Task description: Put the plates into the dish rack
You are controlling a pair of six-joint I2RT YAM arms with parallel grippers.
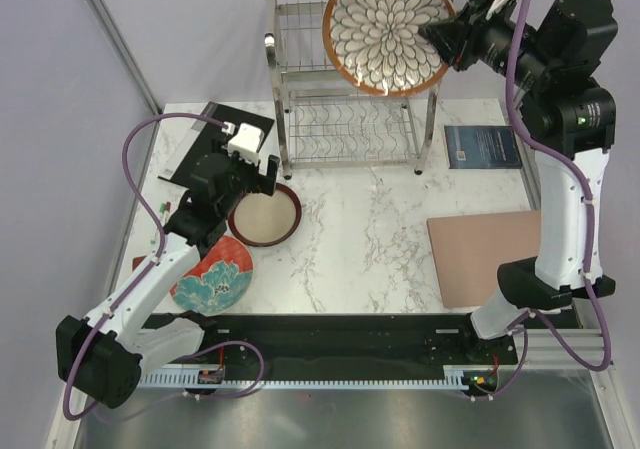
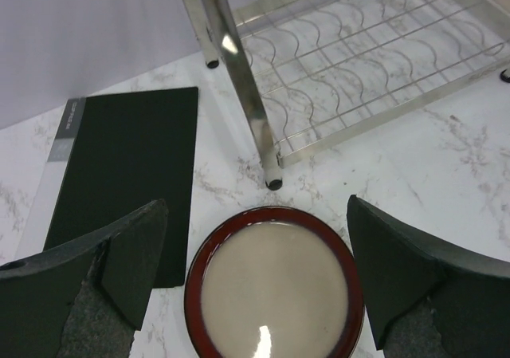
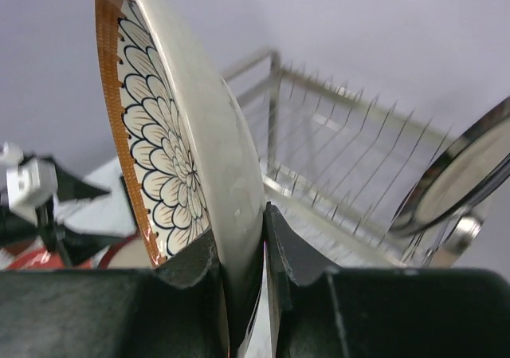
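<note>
Clamping gripper: we see the right gripper (image 1: 441, 37) pinched on the rim of the brown plate with white petals (image 1: 388, 31), one finger on each face.
Held plate: it stands on edge, rising straight out from those fingers (image 3: 293, 261), with its petals turned to the overhead camera.
Dish rack: the dish rack (image 1: 350, 119) stands on the table (image 1: 370, 229), its wire shelves beyond and below the clamped fingers.
Racked plate: a dark-rimmed, beige-centred plate (image 3: 458, 175) leans on edge to the right of the clamped fingers. We cannot tell which slot holds it.
Left gripper: the left gripper (image 2: 255, 214) hangs with its fingers spread wide, gripping nothing.
Plate below: the dark-red rim plate (image 2: 275, 294) lies flat on the table, between and beneath the spread fingers and just short of a rack post.
Flowered plate: the red plate with teal flowers (image 1: 215, 279) lies flat behind the left fingers, toward that arm's base and partly under the arm.
</note>
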